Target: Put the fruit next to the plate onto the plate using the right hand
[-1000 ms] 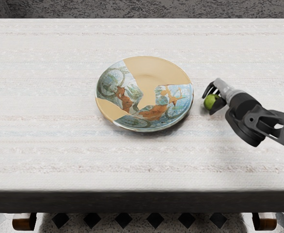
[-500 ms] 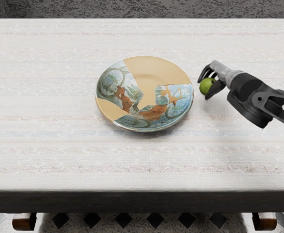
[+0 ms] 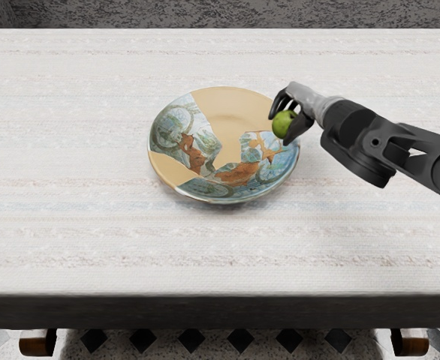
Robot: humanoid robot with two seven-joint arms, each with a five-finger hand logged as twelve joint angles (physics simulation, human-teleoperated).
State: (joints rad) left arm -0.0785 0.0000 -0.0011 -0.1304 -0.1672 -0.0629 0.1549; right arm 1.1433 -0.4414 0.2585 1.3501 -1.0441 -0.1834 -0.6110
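I have the right hand (image 3: 296, 112) closed around the small green fruit (image 3: 283, 124). Its dark fingers (image 3: 278, 102) curl over the top and far side, and another digit presses in from the 4 o'clock side, so the fruit is pinched between them and only its green face shows. The fruit sits at the plate's 2 o'clock edge, just inside the rim as I see it from the head view. I cannot tell whether it touches the plate or hangs clear of it. The painted plate (image 3: 231, 111) lies flat near the middle of the pale counter (image 3: 92, 210), tan at 12 o'clock and patterned in blue and rust toward 6 o'clock. The right forearm runs off toward 3 o'clock.
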